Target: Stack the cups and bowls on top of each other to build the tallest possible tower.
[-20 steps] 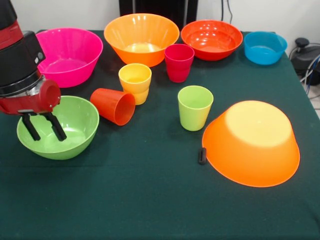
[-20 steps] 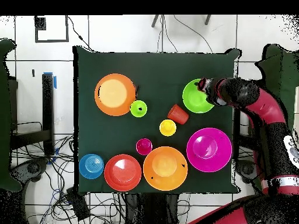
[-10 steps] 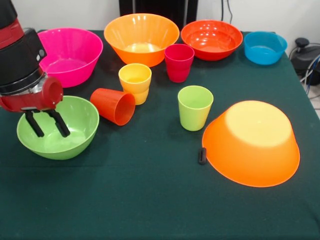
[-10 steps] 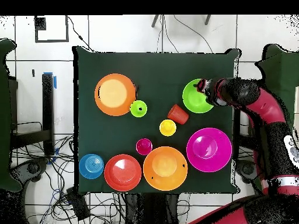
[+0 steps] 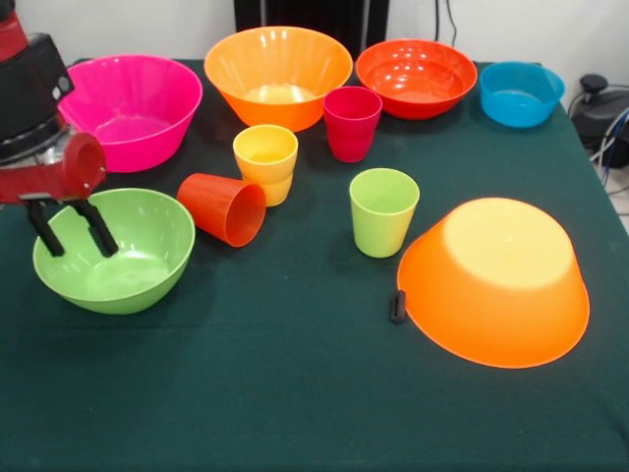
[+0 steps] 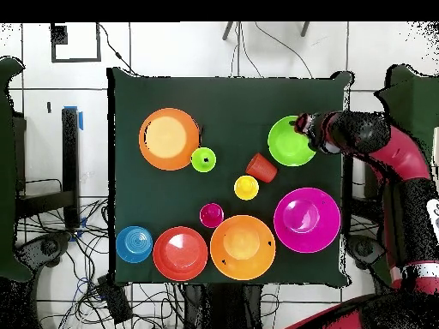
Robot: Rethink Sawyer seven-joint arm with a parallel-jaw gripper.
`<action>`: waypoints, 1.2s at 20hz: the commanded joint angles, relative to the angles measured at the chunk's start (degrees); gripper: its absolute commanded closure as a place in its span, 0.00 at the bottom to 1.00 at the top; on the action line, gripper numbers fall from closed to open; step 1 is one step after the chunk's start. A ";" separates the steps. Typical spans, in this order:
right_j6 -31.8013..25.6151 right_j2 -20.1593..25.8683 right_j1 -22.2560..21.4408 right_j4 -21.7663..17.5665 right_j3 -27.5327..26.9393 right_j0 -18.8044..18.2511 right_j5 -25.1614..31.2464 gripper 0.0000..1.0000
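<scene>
The hand (image 5: 71, 228) is seen over the left part of the lime green bowl (image 5: 128, 258), its two black fingers (image 5: 96, 228) spread apart with nothing held between them; whether the tips touch the bowl cannot be told. In the overhead view the hand (image 6: 302, 127) lies at the green bowl's (image 6: 287, 144) edge. Nothing is stacked on the dark green counter (image 5: 295, 393). The orange-red cup (image 5: 222, 207) is lying on its side just beside the green bowl, its mouth turned toward the camera. The yellow cup (image 5: 265, 162), the crimson cup (image 5: 352, 122) and the lime green cup (image 5: 382, 210) are standing upright near the middle, each apart from the others. One large orange bowl (image 5: 494, 281) is set upside down at the right front, with a small black object (image 5: 397, 306) just beside its rim. Along the far side the pink bowl (image 5: 138, 108), the second orange bowl (image 5: 278, 75), the red-orange bowl (image 5: 416, 77) and the small blue bowl (image 5: 521, 92) are placed upright in a row.
</scene>
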 commanded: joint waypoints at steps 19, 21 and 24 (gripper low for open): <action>-10.20 -3.81 -4.04 -9.56 -1.47 3.06 0.79 0.00; -12.21 -2.59 -1.83 -8.72 -2.63 2.31 1.41 0.00; -14.50 -1.35 0.24 -8.14 -3.99 1.68 1.78 0.00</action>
